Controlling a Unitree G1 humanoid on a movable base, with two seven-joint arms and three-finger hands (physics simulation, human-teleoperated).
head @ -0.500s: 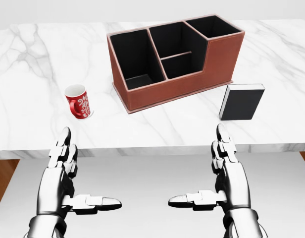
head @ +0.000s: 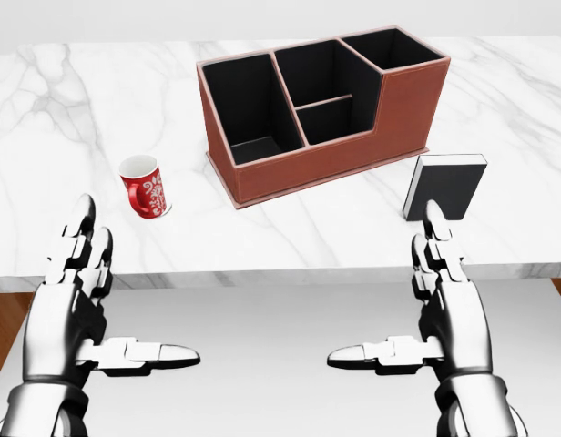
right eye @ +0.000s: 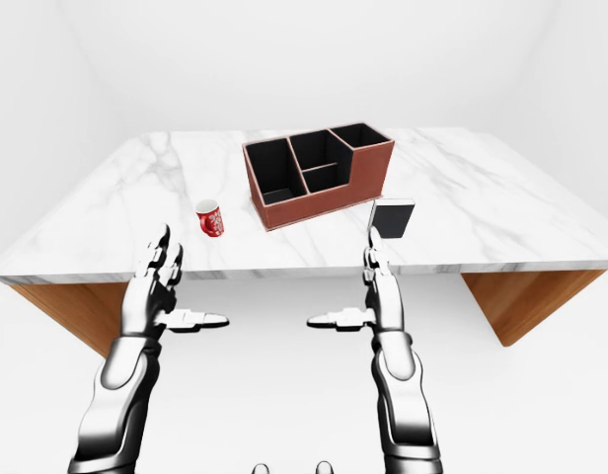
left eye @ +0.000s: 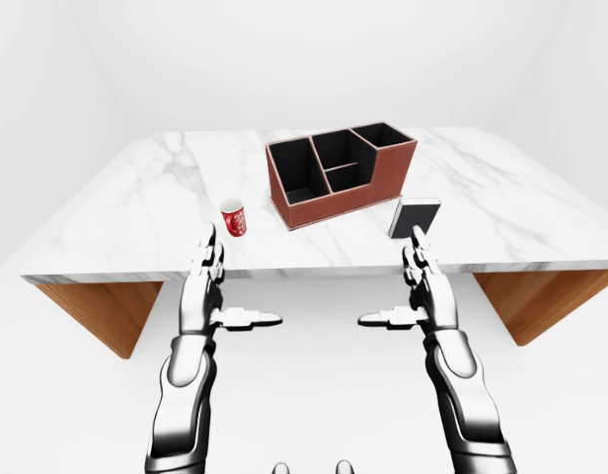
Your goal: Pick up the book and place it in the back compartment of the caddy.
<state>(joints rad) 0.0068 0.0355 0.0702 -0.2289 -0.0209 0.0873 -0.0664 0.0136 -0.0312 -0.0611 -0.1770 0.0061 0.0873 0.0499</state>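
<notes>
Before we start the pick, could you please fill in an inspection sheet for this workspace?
Surface: white marble table with wooden legs, one slab.
Job's things: black book standing upright on the table, right of the caddy in the head view; brown caddy, black-lined, its compartments look empty.
Clutter: red mug with white pattern, upright, left of the caddy.
Grippers: left hand and right hand both open, held below the table's near edge in the head view, touching nothing; right hand's fingertips overlap the book's lower edge in the head view.
Cables: nothing seen.
Surroundings: plain white walls and floor.
</notes>
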